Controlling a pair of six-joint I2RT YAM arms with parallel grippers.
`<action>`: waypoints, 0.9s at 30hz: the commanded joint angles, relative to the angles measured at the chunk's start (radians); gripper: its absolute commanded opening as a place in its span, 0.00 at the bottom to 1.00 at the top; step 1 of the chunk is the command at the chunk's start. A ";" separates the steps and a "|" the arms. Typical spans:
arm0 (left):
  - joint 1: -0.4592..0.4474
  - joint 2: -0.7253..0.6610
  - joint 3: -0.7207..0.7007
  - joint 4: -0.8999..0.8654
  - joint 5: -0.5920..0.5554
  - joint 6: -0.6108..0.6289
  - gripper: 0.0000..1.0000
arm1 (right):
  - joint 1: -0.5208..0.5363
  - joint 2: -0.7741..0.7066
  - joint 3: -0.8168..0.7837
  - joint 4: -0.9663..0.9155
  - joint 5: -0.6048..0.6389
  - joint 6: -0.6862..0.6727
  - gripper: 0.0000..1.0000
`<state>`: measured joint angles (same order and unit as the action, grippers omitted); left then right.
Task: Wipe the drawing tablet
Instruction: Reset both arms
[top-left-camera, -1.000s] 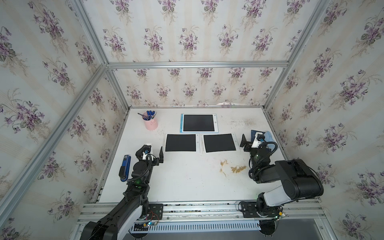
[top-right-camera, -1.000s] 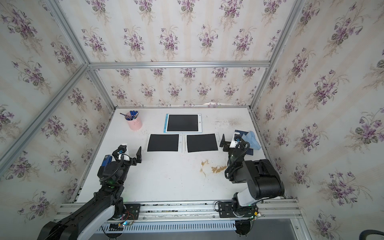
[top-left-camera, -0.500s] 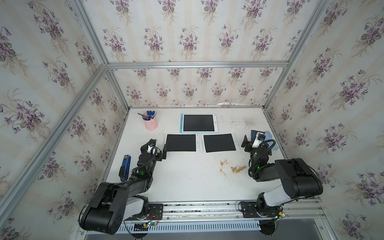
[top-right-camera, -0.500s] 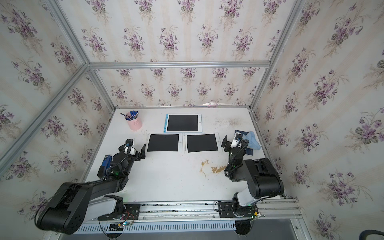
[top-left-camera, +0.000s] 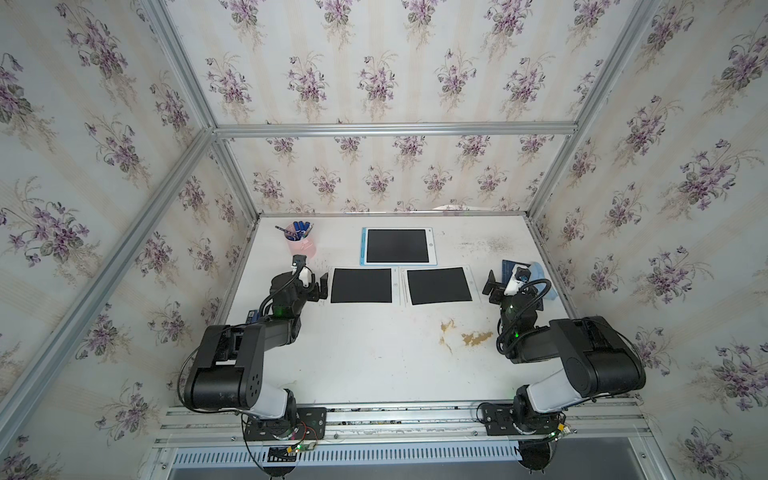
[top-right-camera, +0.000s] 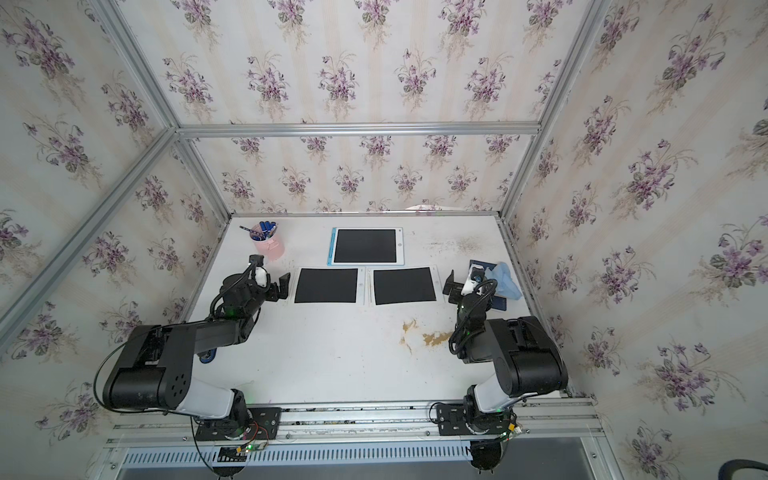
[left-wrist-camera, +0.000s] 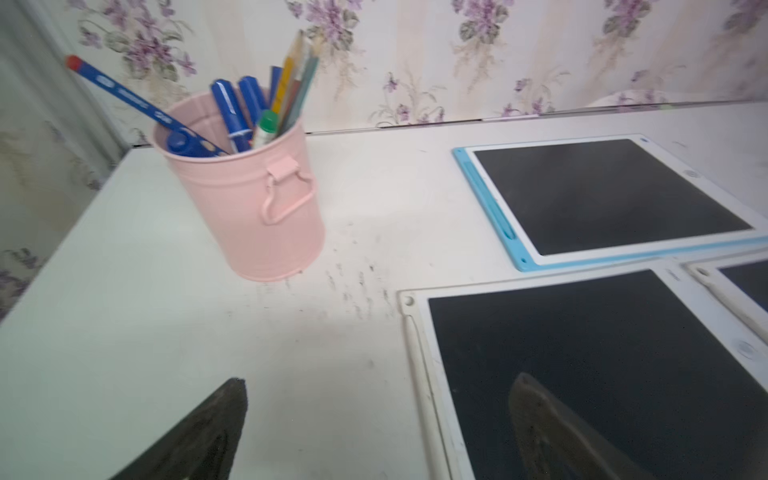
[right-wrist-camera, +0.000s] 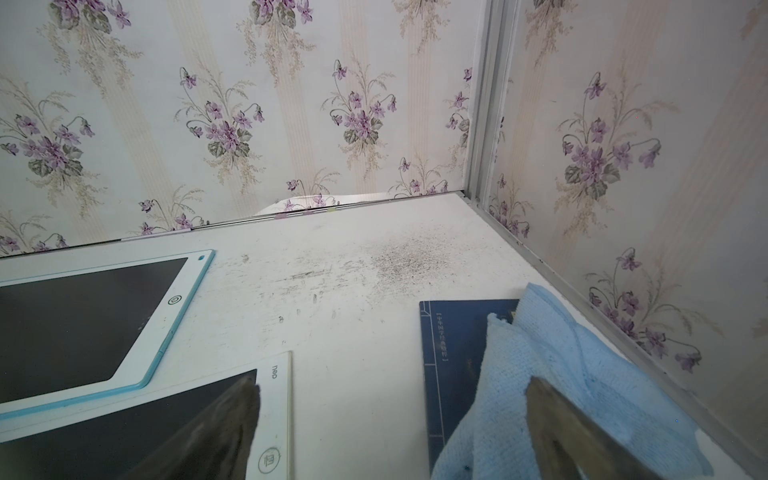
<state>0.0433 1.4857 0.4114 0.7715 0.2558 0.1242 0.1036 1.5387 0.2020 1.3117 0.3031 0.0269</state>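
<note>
Three drawing tablets with dark screens lie on the white table (top-left-camera: 374, 357). A blue-framed one (top-left-camera: 398, 246) is at the back, and two white-framed ones (top-left-camera: 360, 285) (top-left-camera: 439, 286) lie side by side in front of it. A light blue cloth (top-left-camera: 540, 276) (right-wrist-camera: 561, 374) is bunched on a dark blue book (right-wrist-camera: 453, 353) by the right wall. My left gripper (top-left-camera: 318, 289) (left-wrist-camera: 380, 378) is open and empty, in the air just left of the left white tablet (left-wrist-camera: 602, 374). My right gripper (top-left-camera: 500, 291) (right-wrist-camera: 392, 382) is open, one finger just right of the right white tablet, the other over the cloth.
A pink bucket of pens (top-left-camera: 301, 245) (left-wrist-camera: 249, 199) stands at the back left, close to my left gripper. A blue object (top-right-camera: 206, 355) lies by the left wall, partly hidden under the left arm. Brown stains (top-left-camera: 473, 338) mark the table near the right arm.
My left arm has reached forward, bringing its open gripper up to the left white tablet. The right gripper has barely shifted. Both stay open.
</note>
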 joint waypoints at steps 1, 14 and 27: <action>0.002 -0.016 -0.014 -0.015 0.142 0.034 1.00 | -0.025 -0.009 0.000 0.011 -0.005 0.036 1.00; 0.008 0.013 0.049 -0.093 -0.066 -0.063 1.00 | -0.017 0.007 0.009 -0.004 -0.073 -0.015 1.00; -0.005 0.010 0.030 -0.057 -0.001 -0.023 1.00 | -0.029 -0.007 0.011 -0.032 -0.069 0.009 1.00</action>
<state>0.0395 1.4975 0.4400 0.7010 0.2531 0.0895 0.0738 1.5368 0.2104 1.2675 0.2203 0.0277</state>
